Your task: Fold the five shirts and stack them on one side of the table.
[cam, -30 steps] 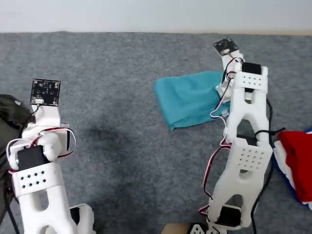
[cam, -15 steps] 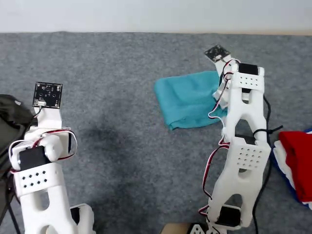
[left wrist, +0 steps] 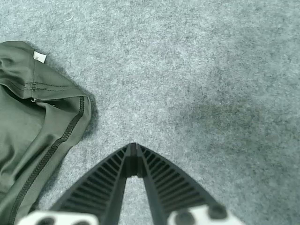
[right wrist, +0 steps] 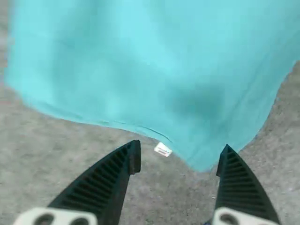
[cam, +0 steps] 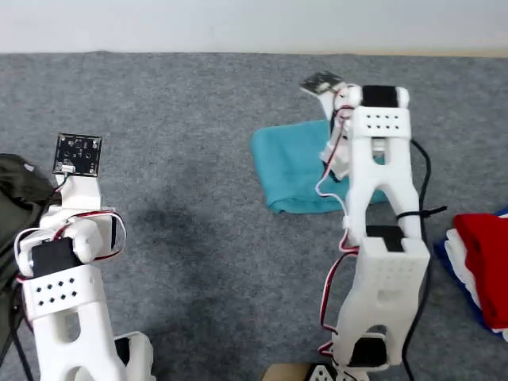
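Note:
A folded teal shirt (cam: 292, 168) lies on the grey carpet right of the table's middle. My right arm (cam: 371, 151) stands over its right part. In the right wrist view my right gripper (right wrist: 182, 149) is open just above the teal shirt's (right wrist: 150, 70) edge, with a small white label (right wrist: 162, 150) between the fingers. A dark olive shirt (cam: 14, 190) lies crumpled at the table's left edge. My left gripper (left wrist: 134, 149) is shut and empty over bare carpet beside the olive shirt (left wrist: 33, 122). A stack of red, white and blue shirts (cam: 480, 266) sits at the right edge.
Grey carpet (cam: 182, 103) covers the whole table, with open room in the middle and along the back. A pale wall runs behind the far edge. The left arm's base (cam: 67, 317) stands at the near left.
My right arm has swung to the left across the teal shirt, and the shirt's right part is now under it. The left arm has hardly moved.

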You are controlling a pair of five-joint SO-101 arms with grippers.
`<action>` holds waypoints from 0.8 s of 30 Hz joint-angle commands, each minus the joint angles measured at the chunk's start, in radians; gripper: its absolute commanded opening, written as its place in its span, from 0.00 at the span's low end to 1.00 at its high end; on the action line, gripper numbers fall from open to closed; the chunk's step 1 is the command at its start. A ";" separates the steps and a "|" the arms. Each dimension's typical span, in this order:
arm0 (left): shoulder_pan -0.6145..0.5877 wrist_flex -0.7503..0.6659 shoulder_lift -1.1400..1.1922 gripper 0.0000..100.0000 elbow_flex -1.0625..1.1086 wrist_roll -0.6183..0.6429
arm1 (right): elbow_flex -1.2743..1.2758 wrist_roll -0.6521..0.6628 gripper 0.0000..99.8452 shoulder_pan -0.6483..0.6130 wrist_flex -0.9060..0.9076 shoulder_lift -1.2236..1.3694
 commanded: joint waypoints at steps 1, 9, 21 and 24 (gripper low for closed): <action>0.008 -0.011 -0.018 0.00 -0.004 -0.006 | -0.060 -0.009 0.27 -0.085 0.036 -0.128; 0.008 -0.011 -0.018 0.00 0.001 -0.006 | -0.055 -0.071 0.27 -0.274 0.050 -0.136; 0.003 -0.011 -0.018 0.00 0.036 -0.006 | -0.077 -0.186 0.27 -0.294 0.030 -0.015; 0.002 -0.011 -0.020 0.00 0.038 -0.008 | -0.078 -0.097 0.27 -0.274 0.056 -0.019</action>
